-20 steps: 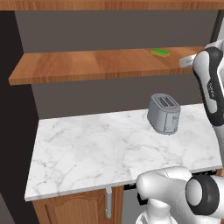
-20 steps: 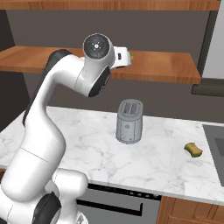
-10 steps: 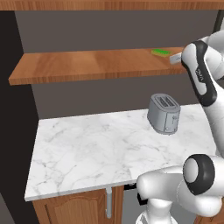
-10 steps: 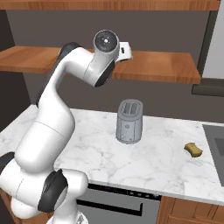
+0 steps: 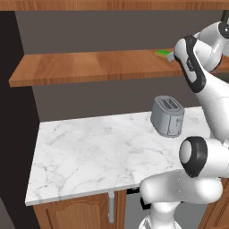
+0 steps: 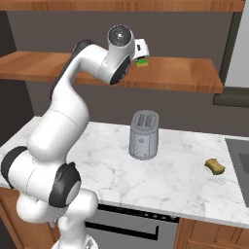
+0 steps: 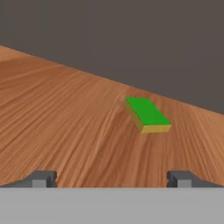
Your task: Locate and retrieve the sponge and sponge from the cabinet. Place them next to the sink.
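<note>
1. Left base view: the white arm reaches up to the reddish-brown cabinet shelf [image 5: 89, 67]. The green sponge [image 5: 162, 53] lies flat on that shelf near its right end, just left of the arm's wrist. Below, a grey toaster [image 5: 167, 116] stands on the marble counter [image 5: 89, 152], far right.

2. Right base view: the arm's hand sits at shelf height, close beside the green sponge, which lies on the board just below it. The olive-yellow sponge [image 6: 214, 166] rests on the counter at the right, near the sink [image 6: 240, 158] edge and well apart from the toaster.

3. Hand view: the gripper [image 7: 111, 178] has its fingertips [image 7: 43, 178] spread wide at the near edge, with nothing between them. The green sponge lies on the wood grain farther ahead, a little right of centre, its yellow underside showing along the near edge. It is clear of both tips.
</note>
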